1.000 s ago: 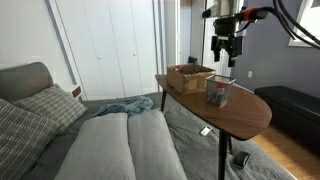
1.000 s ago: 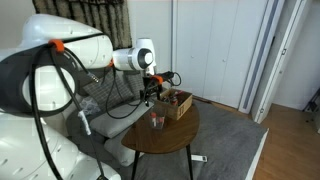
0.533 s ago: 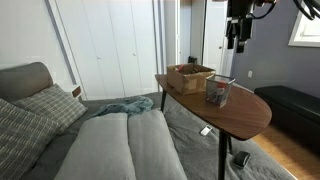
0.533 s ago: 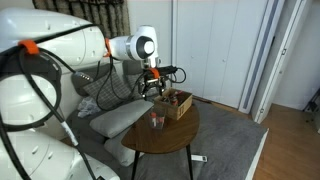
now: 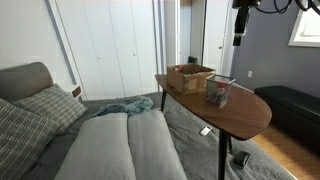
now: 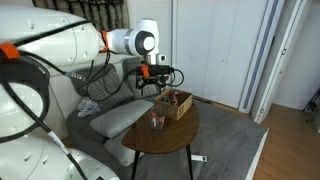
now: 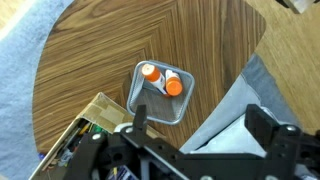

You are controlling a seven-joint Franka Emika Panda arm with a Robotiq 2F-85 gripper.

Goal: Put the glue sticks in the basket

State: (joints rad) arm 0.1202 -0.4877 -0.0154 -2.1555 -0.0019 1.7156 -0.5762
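Two glue sticks (image 7: pixel 158 80) with orange caps stand inside the small grey mesh basket (image 7: pixel 183 104) on the round wooden table. The basket also shows in both exterior views (image 5: pixel 217 93) (image 6: pixel 157 121), next to the brown box. My gripper (image 7: pixel 195 122) is open and empty, high above the table, with its fingers apart over the table edge. In an exterior view it is near the top edge (image 5: pixel 239 30); in the other exterior view it hangs above the brown box (image 6: pixel 152 84).
A low brown open box (image 5: pixel 189 76) (image 6: pixel 176 103) sits on the round wooden table (image 5: pixel 245 110) beside the basket; its corner shows in the wrist view (image 7: pixel 85 130). A grey sofa with cushions (image 5: pixel 90 135) stands beside the table. A dark bench (image 5: pixel 295 105) stands behind.
My gripper has risen straight up away from the basket over the last second, from already well above the table to near the top of the exterior view. The glue sticks stay in the basket.
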